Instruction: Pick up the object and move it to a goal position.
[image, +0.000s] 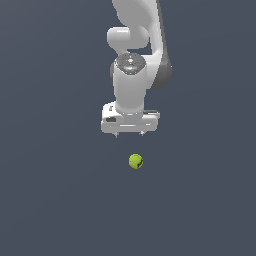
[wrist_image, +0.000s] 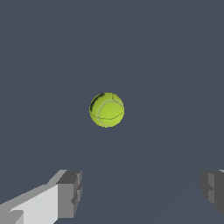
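Panda arm with released jaws poised over a yellow-green ball.

The jaws stand wide apart with nothing between them; the gripper (image: 129, 134) points downward, and in the wrist view its two grey fingertips (wrist_image: 70, 192) sit at opposite edges with a broad gap between. The ball (image: 136, 161), yellow-green with a dark curved mark, lies below the jaws and clear of both, not touching either fingertip; in the wrist view it (wrist_image: 106, 110) appears ahead of the gap, left of midway between the two fingertips. It rests on a plain dark grey table (image: 50, 200).
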